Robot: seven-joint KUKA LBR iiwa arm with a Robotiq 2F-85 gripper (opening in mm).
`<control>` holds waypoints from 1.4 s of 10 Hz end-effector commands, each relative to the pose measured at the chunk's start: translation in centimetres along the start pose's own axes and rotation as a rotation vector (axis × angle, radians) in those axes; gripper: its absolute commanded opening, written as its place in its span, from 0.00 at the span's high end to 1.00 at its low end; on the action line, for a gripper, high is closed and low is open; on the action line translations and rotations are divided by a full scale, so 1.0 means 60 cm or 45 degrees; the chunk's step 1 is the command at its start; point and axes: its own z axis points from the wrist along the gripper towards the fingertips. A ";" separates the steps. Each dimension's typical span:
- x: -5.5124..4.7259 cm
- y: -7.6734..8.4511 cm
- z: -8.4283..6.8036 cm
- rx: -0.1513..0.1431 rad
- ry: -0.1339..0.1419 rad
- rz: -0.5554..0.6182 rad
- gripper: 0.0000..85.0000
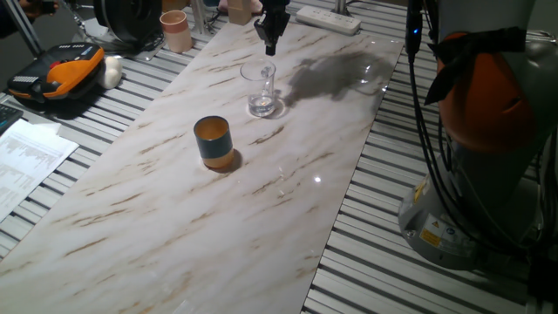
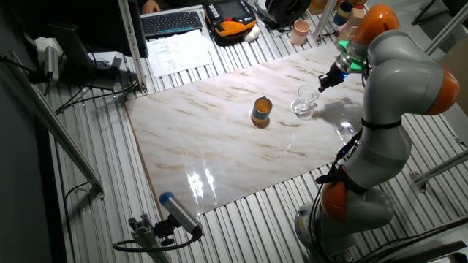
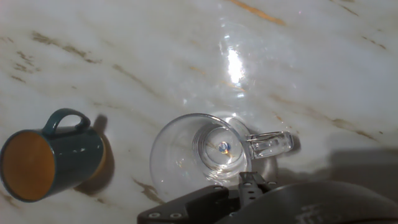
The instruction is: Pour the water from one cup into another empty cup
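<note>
My gripper [image 1: 271,45] hangs just above the glass cup [image 1: 261,89], holding nothing.

In my hand view the fingers sit at 6 o'clock, too blurred to tell if the jaws are parted. The glass cup [image 3: 202,152] stands upright on the marble table [image 1: 174,218], its handle at 3 o'clock; water inside is barely discernible. The teal cup [image 3: 46,158] stands apart at 9 o'clock, its orange inside showing.
</note>
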 end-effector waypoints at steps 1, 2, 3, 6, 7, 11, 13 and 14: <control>-0.003 0.000 -0.002 0.000 0.005 -0.002 1.00; -0.007 0.004 -0.006 0.008 0.012 -0.004 1.00; -0.008 0.009 -0.006 0.022 0.010 -0.005 1.00; -0.009 0.004 0.003 0.024 0.009 -0.013 1.00; -0.010 0.005 0.006 0.020 0.005 -0.014 1.00; -0.011 0.006 0.005 0.006 0.007 -0.016 1.00; -0.010 0.004 0.007 0.010 0.001 -0.027 1.00; -0.009 0.003 0.008 0.016 -0.002 -0.030 1.00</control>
